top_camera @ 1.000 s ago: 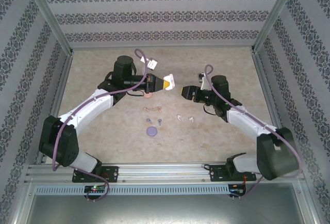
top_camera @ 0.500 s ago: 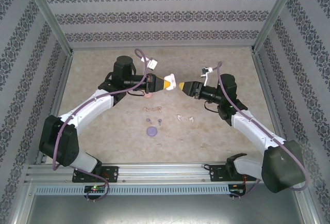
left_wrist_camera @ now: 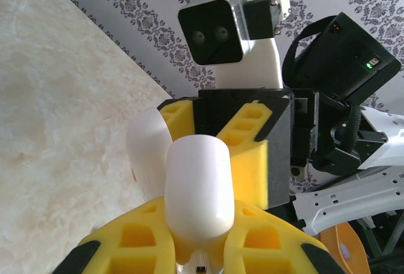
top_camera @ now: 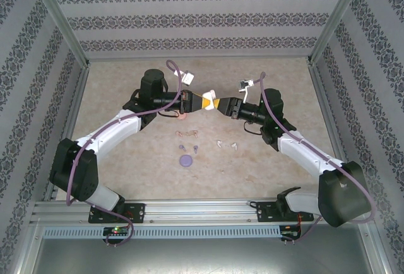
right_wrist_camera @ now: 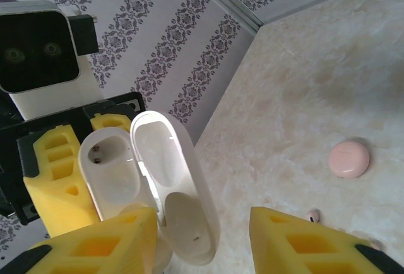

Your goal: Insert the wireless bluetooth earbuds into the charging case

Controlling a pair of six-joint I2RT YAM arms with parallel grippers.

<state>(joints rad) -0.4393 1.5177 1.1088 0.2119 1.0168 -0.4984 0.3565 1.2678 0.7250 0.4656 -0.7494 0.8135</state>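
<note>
**Open white case held aloft, earbuds loose on the table**

Find the left gripper (left_wrist_camera: 199,230) clamped tight on the white charging case (right_wrist_camera: 167,173), raised above the table (top_camera: 252,173) with the hinged lid swung open. See the right gripper (right_wrist_camera: 202,242) with jaws apart, straddling that lid, a clear gap on one side, gripping nothing. Judge the case light, rigid and glossy, so likely slippery: best held by the flat sides, never levered at the hinge. Expect the earbuds to be lighter yet, apt to skid or flick away; pinch across the stem. Count both sockets of the white case empty. Spot the white earbuds (top_camera: 219,141), purple earbuds (top_camera: 196,148) and pinkish earbuds (top_camera: 189,133) on the table, near a closed pink case (right_wrist_camera: 349,158) and a round purple case (top_camera: 185,160), contents hidden.
</note>
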